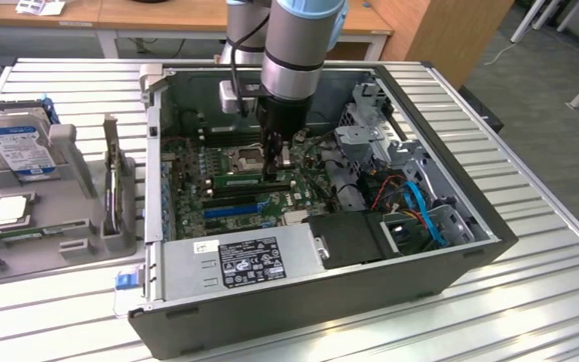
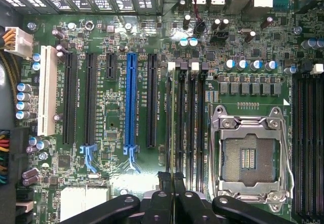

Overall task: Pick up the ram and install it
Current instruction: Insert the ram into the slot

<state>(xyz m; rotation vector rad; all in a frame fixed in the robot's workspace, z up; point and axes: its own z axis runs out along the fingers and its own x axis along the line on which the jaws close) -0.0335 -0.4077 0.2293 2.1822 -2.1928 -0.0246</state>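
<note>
Claw [image 2: 173,177] | clamped on ram [image 2: 174,133] | ram edge-on, seating unclear

I'm in a robotics lab: opened computer case [image 1: 269,317] on a slatted metal surface [image 1: 541,302], wooden desks [image 1: 169,15] at twelve o'clock.

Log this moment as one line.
phase: install | gripper: shut on ram | ram: at memory slots beside CPU socket | seated: cannot tell

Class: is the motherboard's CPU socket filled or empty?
Empty: the CPU socket shows bare contacts inside its metal frame; no processor sits there.
</note>
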